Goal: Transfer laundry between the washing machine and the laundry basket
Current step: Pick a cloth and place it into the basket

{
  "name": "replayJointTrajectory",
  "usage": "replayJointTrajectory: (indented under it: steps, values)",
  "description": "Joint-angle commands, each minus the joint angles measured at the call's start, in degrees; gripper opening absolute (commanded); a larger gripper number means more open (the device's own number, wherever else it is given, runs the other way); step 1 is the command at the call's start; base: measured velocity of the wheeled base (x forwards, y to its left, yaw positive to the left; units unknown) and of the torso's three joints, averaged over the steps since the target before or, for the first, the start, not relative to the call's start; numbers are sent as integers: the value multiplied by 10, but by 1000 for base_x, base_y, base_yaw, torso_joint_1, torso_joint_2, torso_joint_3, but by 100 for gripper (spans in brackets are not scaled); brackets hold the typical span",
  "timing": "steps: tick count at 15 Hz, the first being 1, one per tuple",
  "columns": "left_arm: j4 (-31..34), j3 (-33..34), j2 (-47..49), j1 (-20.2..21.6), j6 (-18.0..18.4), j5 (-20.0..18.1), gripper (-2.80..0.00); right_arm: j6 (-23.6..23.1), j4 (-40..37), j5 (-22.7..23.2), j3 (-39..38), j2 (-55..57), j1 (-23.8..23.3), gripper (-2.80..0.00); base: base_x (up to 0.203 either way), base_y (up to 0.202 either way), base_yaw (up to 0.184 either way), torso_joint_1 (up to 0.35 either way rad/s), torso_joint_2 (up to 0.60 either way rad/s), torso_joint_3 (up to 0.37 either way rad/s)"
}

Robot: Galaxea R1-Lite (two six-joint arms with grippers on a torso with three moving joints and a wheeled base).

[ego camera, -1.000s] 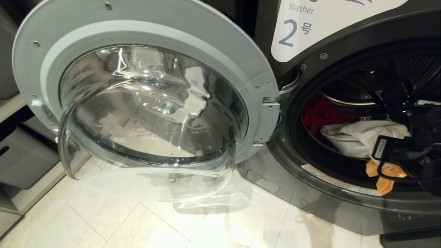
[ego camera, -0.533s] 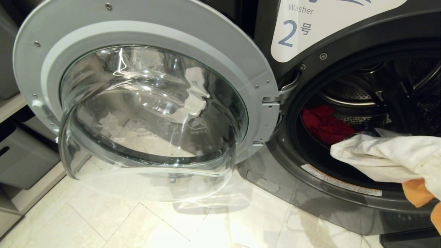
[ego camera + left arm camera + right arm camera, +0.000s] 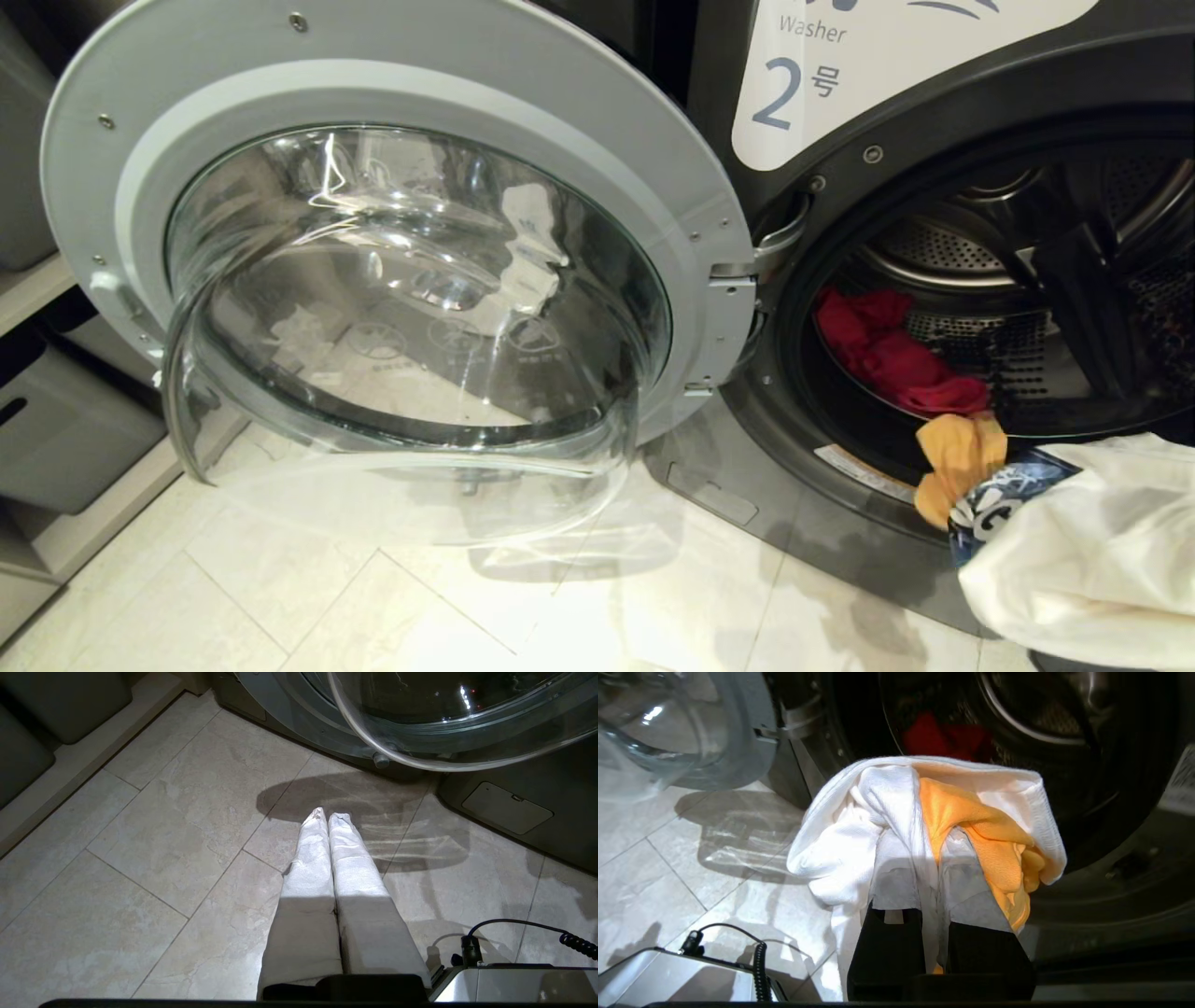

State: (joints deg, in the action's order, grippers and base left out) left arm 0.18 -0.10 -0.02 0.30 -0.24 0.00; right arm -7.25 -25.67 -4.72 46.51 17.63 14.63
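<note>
The right tool (image 3: 931,858) is pinched tight on the white garment (image 3: 1083,551) and the yellow-orange garment (image 3: 957,457), both bunched just outside the washing machine (image 3: 934,187) mouth above the floor (image 3: 373,597). The red garment (image 3: 887,350) lies in the drum. The basket is out of view. The left tool (image 3: 327,819) hangs closed and empty.

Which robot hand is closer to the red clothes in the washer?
Right. The right gripper, clutching white and yellow laundry, is just outside the drum holding the red garment. The left gripper hangs over floor.
</note>
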Motion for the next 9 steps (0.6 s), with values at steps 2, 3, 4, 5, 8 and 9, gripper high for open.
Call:
replayJointTrajectory:
  steps: [2,3,4,5,8,9]
  values:
    - [0,0,-1,0,0,0,-280,-26,-55,26,132,31,-1,-280,0,0,0,0,0,0]
    - [0,0,-1,0,0,0,-280,-41,-63,29,166,40,-6,-280,0,0,0,0,0,0]
    - [0,0,-1,0,0,0,-280,-60,-70,30,199,47,-8,-280,0,0,0,0,0,0]
    - [0,0,-1,0,0,0,-280,-84,-75,31,227,54,-10,-280,0,0,0,0,0,0]
    - [0,0,-1,0,0,0,-280,-105,-87,27,265,54,-28,-280,0,0,0,0,0,0]
    - [0,0,-1,0,0,0,-280,-103,-105,27,275,53,-30,-280,0,0,0,0,0,0]
